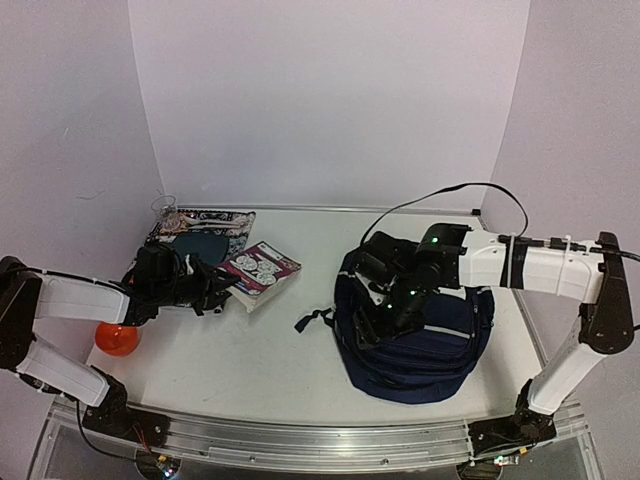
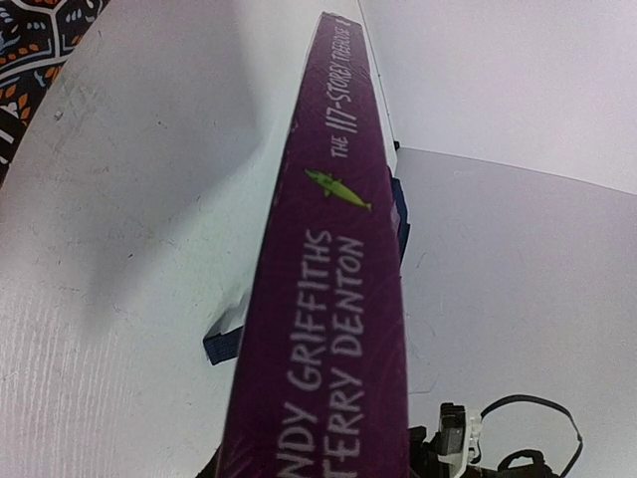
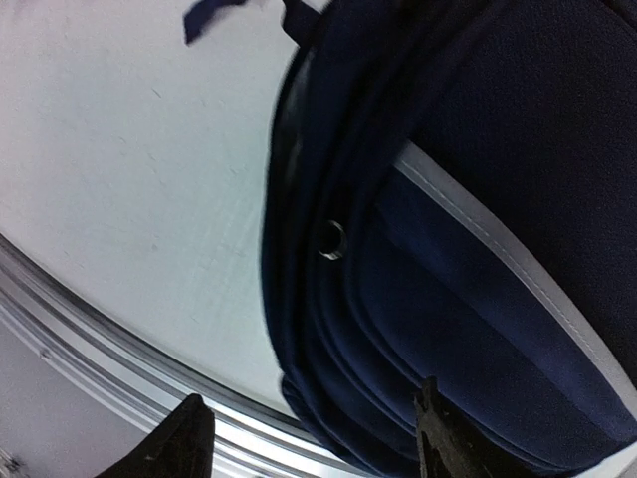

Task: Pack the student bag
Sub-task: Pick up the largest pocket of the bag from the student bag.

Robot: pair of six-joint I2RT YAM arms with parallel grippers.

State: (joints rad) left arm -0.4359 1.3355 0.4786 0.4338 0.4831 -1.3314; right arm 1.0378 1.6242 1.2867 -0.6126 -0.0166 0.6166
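Pinching purple book (image 1: 262, 272) with left gripper (image 1: 222, 288), 9 o'clock on table (image 1: 300, 370). Hovering right gripper (image 3: 311, 398) over student bag (image 1: 420, 345), jaws spread wide, gripping nothing. Student bag at 4 o'clock, loose strap (image 1: 312, 320) trailing toward 9.

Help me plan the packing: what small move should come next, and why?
Probably lower the open right gripper onto the metal ring by the zip: the student bag looks closed, while the left gripper holds the book.
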